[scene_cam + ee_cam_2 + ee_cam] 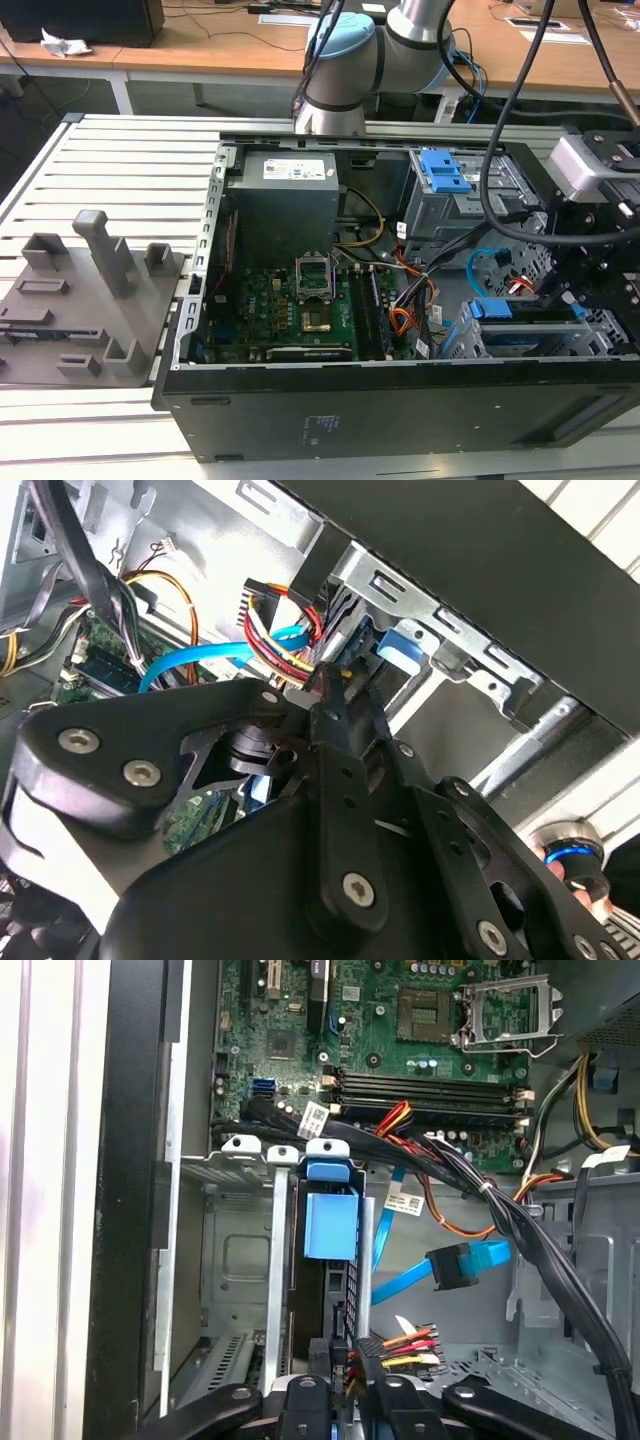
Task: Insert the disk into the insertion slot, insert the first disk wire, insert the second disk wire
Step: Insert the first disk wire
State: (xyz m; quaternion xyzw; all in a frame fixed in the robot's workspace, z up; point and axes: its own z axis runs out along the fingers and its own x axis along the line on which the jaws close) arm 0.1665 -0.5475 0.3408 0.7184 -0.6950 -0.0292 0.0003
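The first step looks done. In the first wrist view the disk (330,1222) stands edge-on inside the insertion slot (235,1260), its blue bracket directly beyond the jaws and flush with the silver cage walls, so it appears fully seated.

The work now appears to be on the second step. The gripper (345,1385) is down at the near end of the disk, and the jaws are part open around it, beside the black plug of the first disk wire (405,1340), whose orange, red and black strands fan out just beside them. In the second wrist view the gripper (335,680) has its fingertips beside that same plug, hard against the disk's edge, with the first disk wire (275,635) curling away behind. Whether the plug has gone home into its socket is hidden by the fingers — it cannot be told.

The third step is not started. The second disk wire (470,1260) hangs free — its small black plug in open air, off to the side of the jaws and apart from the disk.
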